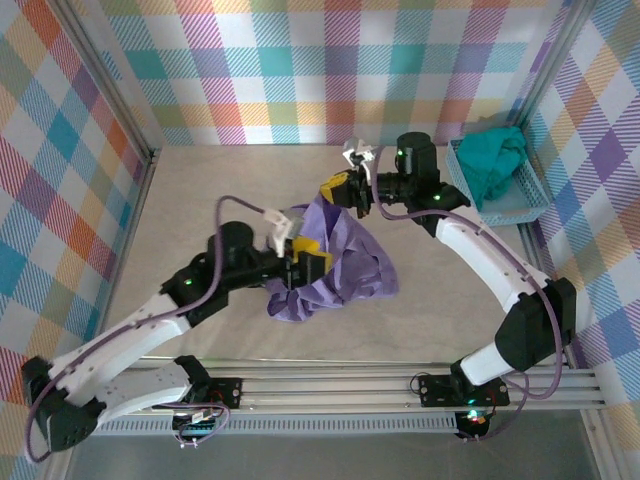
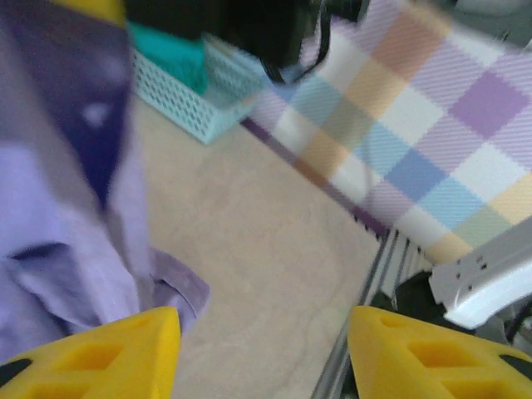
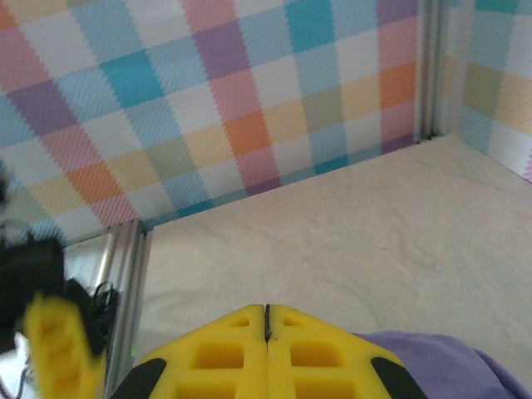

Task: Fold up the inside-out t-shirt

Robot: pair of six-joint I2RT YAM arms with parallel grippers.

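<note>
Clearly, the folding is barely getting started: the inside-out t-shirt (image 1: 335, 265) is lying bunched on the middle of the worktop (image 1: 190, 200). One part is being held up by the right claw (image 1: 343, 190), which is pinching it shut, while the left claw (image 1: 305, 257) is hanging open beside the cloth, gripping nothing. Flattening and every fold are waiting to be done.

The left gripper (image 2: 264, 332) has its yellow fingers (image 2: 125, 349) spread apart at 6 o'clock. The purple t-shirt (image 2: 58, 233) hangs at 9 o'clock. A teal basket (image 2: 195, 100) sits at 11 o'clock on the table (image 2: 266, 249).
</note>
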